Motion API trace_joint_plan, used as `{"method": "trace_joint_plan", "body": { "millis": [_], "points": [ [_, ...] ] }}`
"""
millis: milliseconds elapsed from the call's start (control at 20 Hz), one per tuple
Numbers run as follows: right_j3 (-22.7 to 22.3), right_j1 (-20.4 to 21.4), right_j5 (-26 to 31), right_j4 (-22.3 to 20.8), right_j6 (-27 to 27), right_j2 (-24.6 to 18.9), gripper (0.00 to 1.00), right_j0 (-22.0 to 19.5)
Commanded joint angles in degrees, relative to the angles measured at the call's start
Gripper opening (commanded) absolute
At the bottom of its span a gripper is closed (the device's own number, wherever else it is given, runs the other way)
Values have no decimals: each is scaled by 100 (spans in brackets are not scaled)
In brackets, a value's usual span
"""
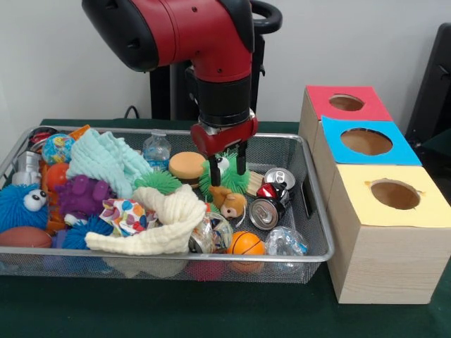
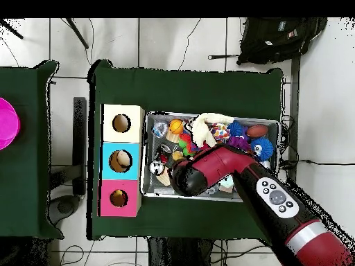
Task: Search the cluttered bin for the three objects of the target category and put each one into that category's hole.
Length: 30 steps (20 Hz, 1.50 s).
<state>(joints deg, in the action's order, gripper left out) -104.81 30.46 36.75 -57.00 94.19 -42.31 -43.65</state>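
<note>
From my overhead view the arm [image 2: 236,173] covers the middle of the wire basket [image 2: 272,125], so I cannot see the end effector there, nor much of what lies under it. In the front view the basket's [image 1: 310,257] left end is cut off at the edge, and the pile is deep enough that the lower layers stay hidden. I can make out only one small plush animal [image 1: 230,203], tan and brown, near the basket's centre; its kind I cannot tell, and no yellow chick or striped one shows.

The arm [image 1: 211,42] comes down from 12 o'clock, wrist vertical, and the end effector [image 1: 227,169] hangs low over the pile, its two dark fingers [image 1: 241,159] apart and pointing down. They straddle a green spiky ball [image 1: 227,176] with a googly eye; I cannot tell whether they touch it. The plush animal lies just below the fingertips, toward 6 o'clock.

Counts, front view: three boxes on the green desk [image 1: 211,310] at 3 o'clock of the basket, topped red, blue and yellow, one round hole each. The red-topped hole [image 1: 347,103] is the farthest, at about 2 o'clock from the end effector. Overhead, the blue hole [image 2: 121,161] seems to have something pale inside. Two drink cans [image 1: 266,213], one small basketball [image 1: 246,243], one toy burger [image 1: 187,167], one blue spiky ball [image 1: 22,205] with eyes, one purple toy [image 1: 83,196], two cloths: one mint [image 1: 106,159], one cream [image 1: 165,222].
</note>
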Motion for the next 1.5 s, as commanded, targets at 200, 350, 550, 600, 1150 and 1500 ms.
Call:
{"method": "trace_joint_plan", "body": {
  "millis": [200,350,550,600,1150,1500],
  "points": [
    [691,11,-435,-366,16,494,100,94],
    [748,-30,-503,-347,33,543,100,136],
    [862,-123,-631,-362,137,631,100,234],
    [874,-125,-671,-370,172,659,100,264],
    [1082,-389,-887,-230,172,888,100,479],
    [1149,-561,-951,-143,124,939,100,523]
  ]
}}
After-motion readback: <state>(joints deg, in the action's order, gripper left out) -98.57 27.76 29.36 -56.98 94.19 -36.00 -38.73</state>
